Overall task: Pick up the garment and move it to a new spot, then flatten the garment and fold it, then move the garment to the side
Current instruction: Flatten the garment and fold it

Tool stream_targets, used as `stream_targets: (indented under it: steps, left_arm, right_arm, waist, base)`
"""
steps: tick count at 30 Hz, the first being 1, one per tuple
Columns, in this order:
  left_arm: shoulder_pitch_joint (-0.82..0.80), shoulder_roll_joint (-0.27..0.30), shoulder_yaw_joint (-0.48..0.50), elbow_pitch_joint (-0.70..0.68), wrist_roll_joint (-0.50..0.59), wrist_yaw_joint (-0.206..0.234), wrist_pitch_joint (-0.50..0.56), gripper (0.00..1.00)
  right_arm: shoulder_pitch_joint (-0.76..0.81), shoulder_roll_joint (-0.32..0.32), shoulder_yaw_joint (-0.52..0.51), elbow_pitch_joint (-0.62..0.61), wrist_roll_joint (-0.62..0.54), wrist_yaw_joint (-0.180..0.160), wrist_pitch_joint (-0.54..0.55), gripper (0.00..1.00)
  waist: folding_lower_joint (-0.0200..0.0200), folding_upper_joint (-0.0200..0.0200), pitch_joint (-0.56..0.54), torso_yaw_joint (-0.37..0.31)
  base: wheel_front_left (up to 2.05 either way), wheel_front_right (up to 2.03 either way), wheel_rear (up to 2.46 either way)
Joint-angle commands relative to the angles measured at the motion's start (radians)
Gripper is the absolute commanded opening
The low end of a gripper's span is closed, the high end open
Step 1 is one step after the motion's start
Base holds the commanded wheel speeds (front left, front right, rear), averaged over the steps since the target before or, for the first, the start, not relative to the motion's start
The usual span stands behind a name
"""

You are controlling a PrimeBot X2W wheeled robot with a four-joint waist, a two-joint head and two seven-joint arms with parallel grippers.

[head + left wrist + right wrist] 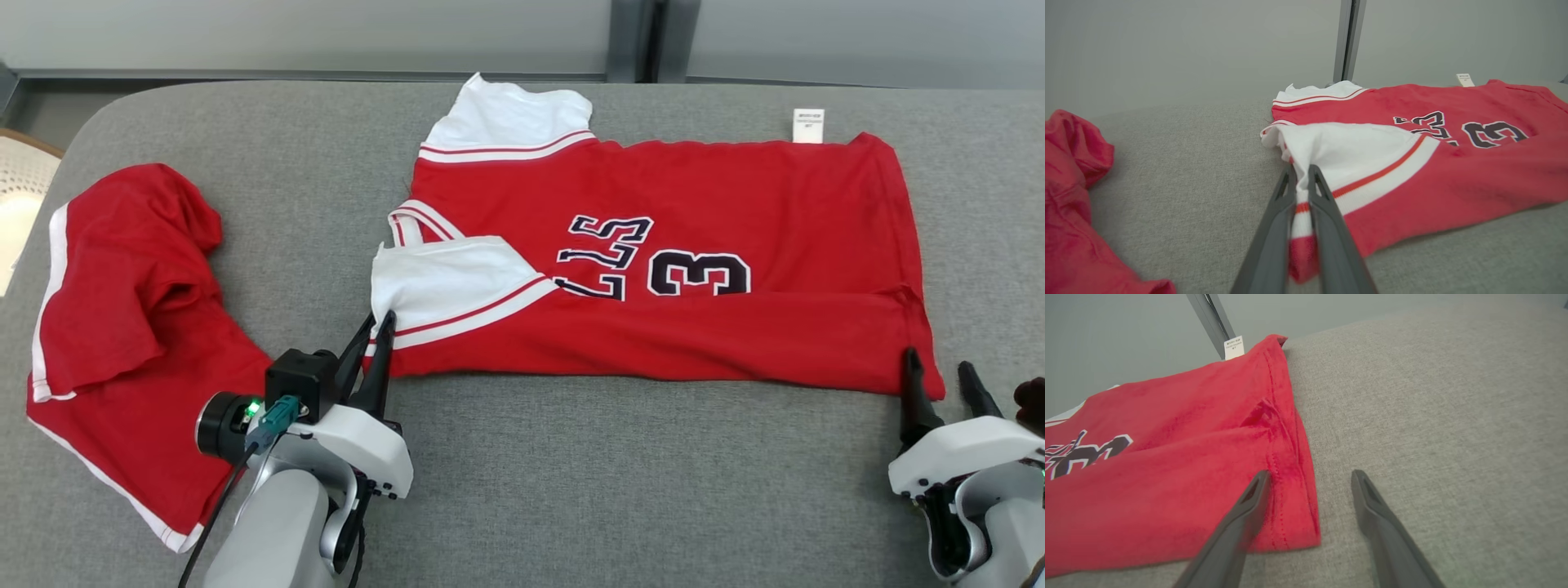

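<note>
The garment (pixel 735 212) is a red jersey with white sleeves and dark numerals, spread sideways across the grey padded table (pixel 571 490). My left gripper (pixel 380 320) is shut on the garment's near-left corner, where the white sleeve meets the red body; the left wrist view shows the cloth (pixel 1300 228) pinched between that gripper's (pixel 1301 169) fingers. My right gripper (pixel 938 361) stands open at the near-right hem corner (pixel 1294 522). In the right wrist view the right gripper (pixel 1311 473) straddles that corner, one finger over the red cloth and the other over bare table.
A second red garment (pixel 131 327) with white trim lies crumpled at the table's left, close to my left arm. A white label (pixel 808 125) sticks out at the jersey's far edge. A pale woven object (pixel 20 188) sits past the left edge. Grey wall panels stand behind.
</note>
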State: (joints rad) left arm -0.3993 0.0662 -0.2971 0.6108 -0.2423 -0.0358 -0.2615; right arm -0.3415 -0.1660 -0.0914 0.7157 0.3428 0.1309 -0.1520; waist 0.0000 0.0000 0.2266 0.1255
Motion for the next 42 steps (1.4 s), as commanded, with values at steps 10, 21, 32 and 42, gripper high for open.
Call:
stream_targets:
  steps: [10, 21, 32, 42]
  left_arm:
    - [0.021, 0.006, 0.0, -0.039, 0.024, -0.002, -0.005, 0.0]
    - [0.043, 0.012, 0.019, -0.019, 0.03, 0.013, -0.005, 0.0]
    - [0.088, 0.009, -0.011, 0.012, 0.037, -0.01, -0.005, 0.0]
    - [0.211, 0.041, -0.038, -0.02, 0.023, -0.033, -0.005, 0.0]
  right_arm:
    - [-0.064, -0.018, 0.079, 0.109, 0.129, 0.0, 0.02, 0.0]
    - [-0.087, -0.123, 0.136, 0.093, -0.067, -0.001, -0.109, 0.0]
    - [0.011, -0.055, 0.038, 0.069, -0.103, -0.001, -0.091, 0.0]
    - [0.174, -0.09, 0.081, -0.05, 0.072, -0.001, 0.055, 0.0]
  waist:
    - [0.0, 0.0, 0.003, 0.025]
    - [0.0, 0.0, -0.051, 0.0]
    - [0.0, 0.0, -0.112, -0.005]
    - [0.0, 0.0, -0.135, -0.024]
  base:
    - [0.0, 0.0, 0.0]
    - [0.0, 0.0, 0.0]
    - [0.0, 0.0, 0.0]
    - [0.0, 0.0, 0.0]
